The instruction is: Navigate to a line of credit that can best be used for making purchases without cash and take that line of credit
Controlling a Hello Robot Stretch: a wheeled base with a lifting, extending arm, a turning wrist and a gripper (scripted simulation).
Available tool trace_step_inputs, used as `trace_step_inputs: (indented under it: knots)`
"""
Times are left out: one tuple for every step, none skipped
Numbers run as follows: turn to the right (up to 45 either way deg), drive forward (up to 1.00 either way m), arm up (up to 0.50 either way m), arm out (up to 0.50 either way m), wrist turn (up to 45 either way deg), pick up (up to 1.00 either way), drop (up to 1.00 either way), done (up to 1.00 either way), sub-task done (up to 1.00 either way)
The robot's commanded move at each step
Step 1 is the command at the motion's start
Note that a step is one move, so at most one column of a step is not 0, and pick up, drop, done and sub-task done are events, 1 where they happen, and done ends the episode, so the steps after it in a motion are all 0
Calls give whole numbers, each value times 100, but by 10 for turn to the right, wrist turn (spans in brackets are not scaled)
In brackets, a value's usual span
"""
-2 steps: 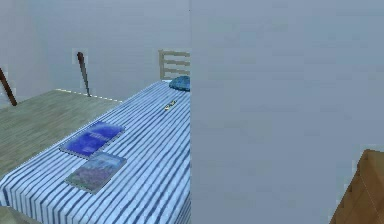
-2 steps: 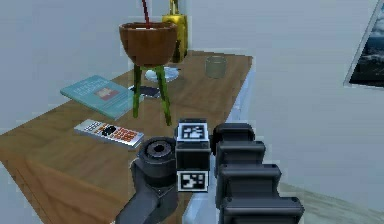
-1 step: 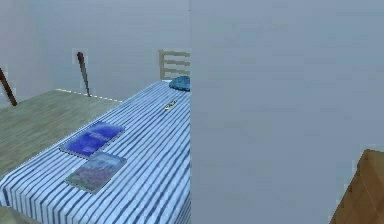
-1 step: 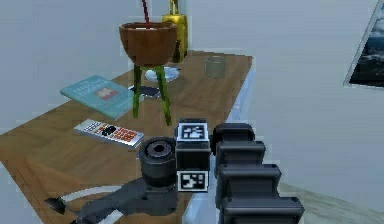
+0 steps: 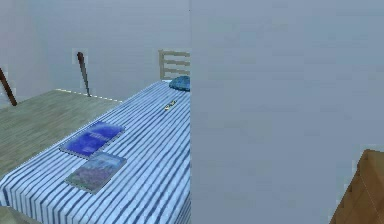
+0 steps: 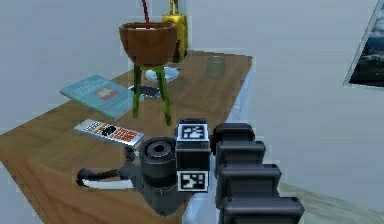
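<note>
On the wooden tabletop (image 6: pixel 60 150) lies a small dark flat thing (image 6: pixel 148 94) between the legs of a green plant stand; I cannot tell what it is. My gripper (image 6: pixel 95 181) reaches over the table's near part, its dark body left of the two white marker squares. A remote control (image 6: pixel 110 130) lies just beyond the gripper. The gripper holds nothing.
The table also carries a teal book (image 6: pixel 98 92), a brown pot on a green stand (image 6: pixel 148 45), a yellow bottle (image 6: pixel 176 25) and a glass (image 6: pixel 215 67). A framed picture (image 6: pixel 366 50) hangs at the right. Ahead, a blue-striped bed (image 5: pixel 150 140) bears two flat blue things (image 5: pixel 95 138); a grey wall (image 5: pixel 285 110) stands close.
</note>
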Motion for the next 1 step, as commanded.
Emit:
trace_step_inputs:
  knots:
    - [0, 0, 0, 0, 270, 0, 0, 0, 0]
